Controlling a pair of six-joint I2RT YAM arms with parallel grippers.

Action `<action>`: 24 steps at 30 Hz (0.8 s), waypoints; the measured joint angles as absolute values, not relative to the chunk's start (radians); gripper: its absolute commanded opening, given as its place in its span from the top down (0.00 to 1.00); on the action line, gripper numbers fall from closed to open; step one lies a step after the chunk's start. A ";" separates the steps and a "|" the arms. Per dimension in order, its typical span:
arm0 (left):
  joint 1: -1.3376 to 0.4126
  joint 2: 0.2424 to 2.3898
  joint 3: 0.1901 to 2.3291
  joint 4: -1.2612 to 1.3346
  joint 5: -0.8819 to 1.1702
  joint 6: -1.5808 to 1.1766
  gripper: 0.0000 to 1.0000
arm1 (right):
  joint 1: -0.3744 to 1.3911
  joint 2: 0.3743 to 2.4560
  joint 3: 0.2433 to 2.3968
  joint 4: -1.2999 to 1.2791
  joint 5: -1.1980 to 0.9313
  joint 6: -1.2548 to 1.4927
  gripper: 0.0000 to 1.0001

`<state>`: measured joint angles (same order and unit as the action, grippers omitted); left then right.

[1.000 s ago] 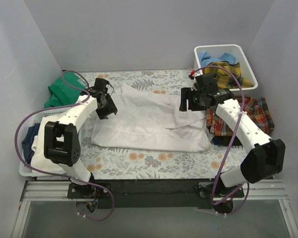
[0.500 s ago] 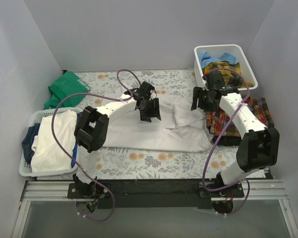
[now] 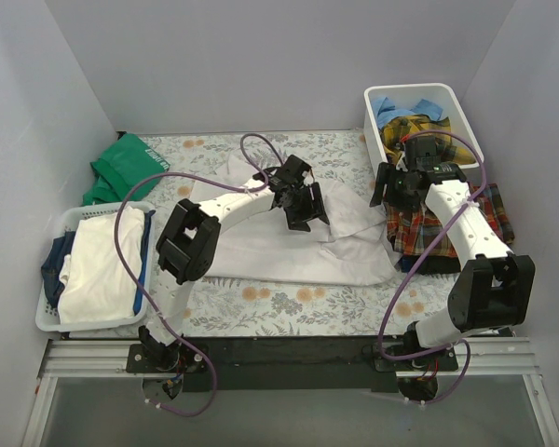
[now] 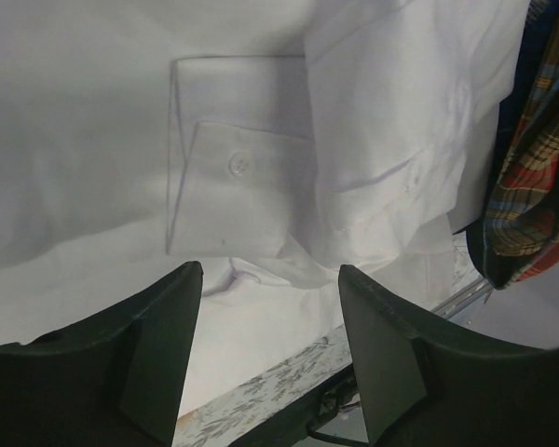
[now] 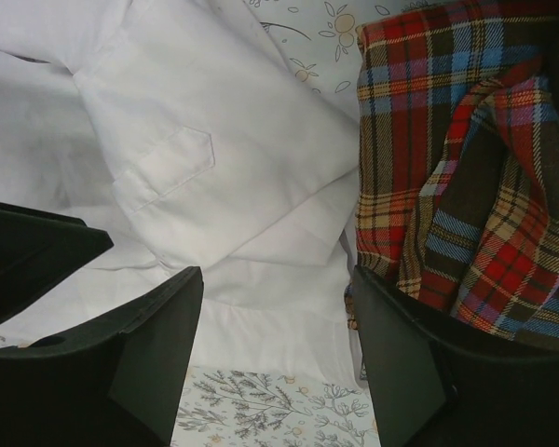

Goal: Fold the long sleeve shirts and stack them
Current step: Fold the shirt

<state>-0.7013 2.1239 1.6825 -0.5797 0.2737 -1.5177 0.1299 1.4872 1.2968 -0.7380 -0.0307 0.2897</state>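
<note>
The left gripper [image 4: 270, 279] and right gripper [image 5: 278, 279] are hovering, jaws apart and empty. The right one is risking snagging the plaid shirt [image 5: 466, 140] beside it instead of the white shirt [image 5: 214, 140].

white shirt [image 3: 289, 253] spread ctr | red plaid [image 3: 497, 212] bunched R | yellow plaid [image 3: 401, 122], blue [image 3: 388, 102]: bin [image 3: 466, 119]

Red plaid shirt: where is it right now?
Top view: the red plaid shirt lies bunched at the right side of the floral table cover, beside the white shirt's right edge and just in front of the white bin.
</note>
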 measured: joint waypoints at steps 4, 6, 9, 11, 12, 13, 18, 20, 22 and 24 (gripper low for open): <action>-0.727 2.148 1.718 -0.596 0.272 -1.550 0.40 | 0.125 1.487 1.296 -0.738 -0.037 0.290 0.27; -0.737 2.167 1.721 -0.603 0.270 -1.561 0.40 | 0.125 1.487 1.296 -0.738 -0.041 0.290 0.27; -0.751 2.202 1.721 -0.621 0.261 -1.570 0.41 | 0.125 1.487 1.295 -0.738 -0.044 0.290 0.27; -0.761 2.219 1.724 -0.629 0.253 -1.571 0.41 | 0.125 1.487 1.295 -0.738 -0.048 0.290 0.27; -0.763 2.221 1.731 -0.632 0.245 -1.570 0.41 | 0.125 1.487 1.295 -0.738 -0.050 0.290 0.27; -0.766 2.223 1.738 -0.636 0.235 -1.565 0.41 | 0.125 1.487 1.295 -0.738 -0.052 0.290 0.27; -0.787 2.282 1.853 -0.710 0.156 -1.531 0.45 | 0.124 1.486 1.293 -0.737 -0.057 0.290 0.27; -0.799 2.307 1.903 -0.743 0.113 -1.515 0.50 | 0.123 1.483 1.291 -0.736 -0.060 0.290 0.27; -0.809 2.321 1.935 -0.773 0.074 -1.501 0.56 | 0.123 1.480 1.287 -0.732 -0.061 0.290 0.28; -0.818 2.327 1.947 -0.796 0.032 -1.487 0.60 | 0.123 1.478 1.280 -0.731 -0.064 0.290 0.28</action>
<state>-0.8177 2.3268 1.9472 -0.7959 0.0319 -1.4872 0.1234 1.4780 1.2804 -0.7315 -0.0635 0.2901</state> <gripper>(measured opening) 0.449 0.728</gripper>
